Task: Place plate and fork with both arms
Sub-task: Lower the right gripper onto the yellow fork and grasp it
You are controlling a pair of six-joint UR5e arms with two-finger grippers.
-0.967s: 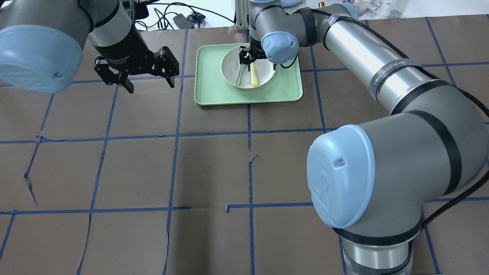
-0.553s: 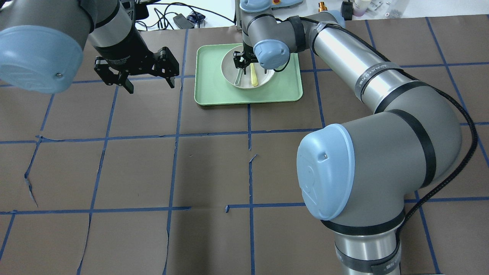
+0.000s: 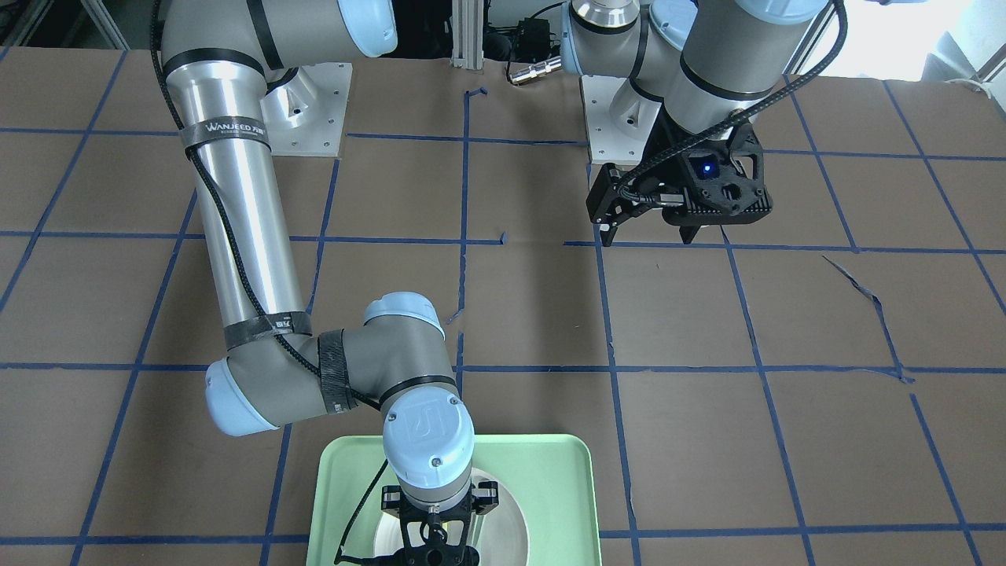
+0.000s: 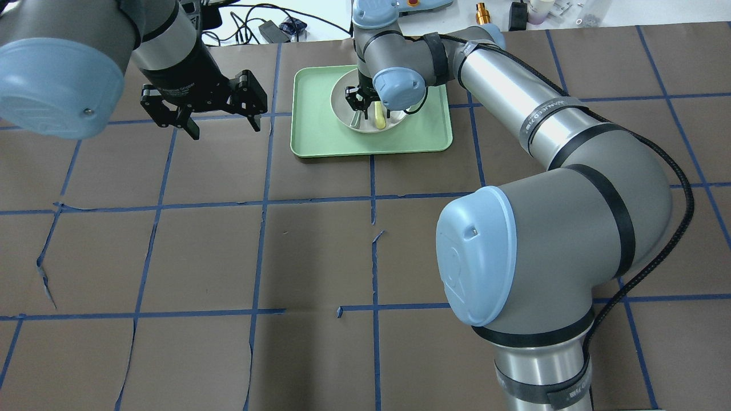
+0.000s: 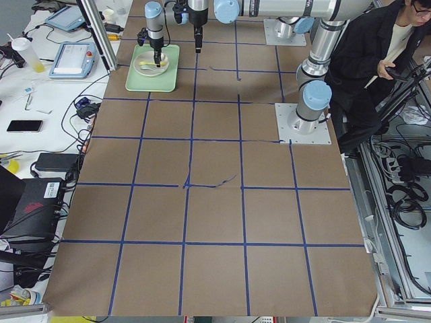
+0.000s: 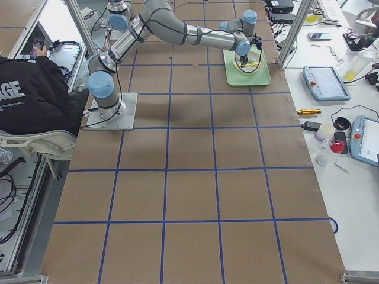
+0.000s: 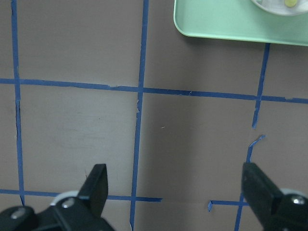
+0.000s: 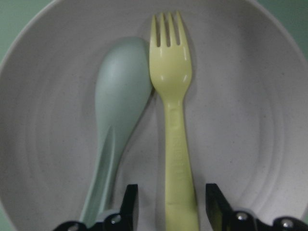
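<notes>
Two fingers of the right gripper (image 8: 171,207) stand open, one on each side of the handle of the fork (image 8: 172,115), holding nothing yet. The fork lies flat in the plate (image 8: 260,96) right under this gripper, and the spoon (image 8: 118,106) lies just beside it, close to one finger. So the step looks like picking up the fork. Next the gripper likely must go down a little and shut on the handle only, missing the spoon. The left gripper (image 4: 224,123) hangs open and empty, well apart from the plate.
</notes>
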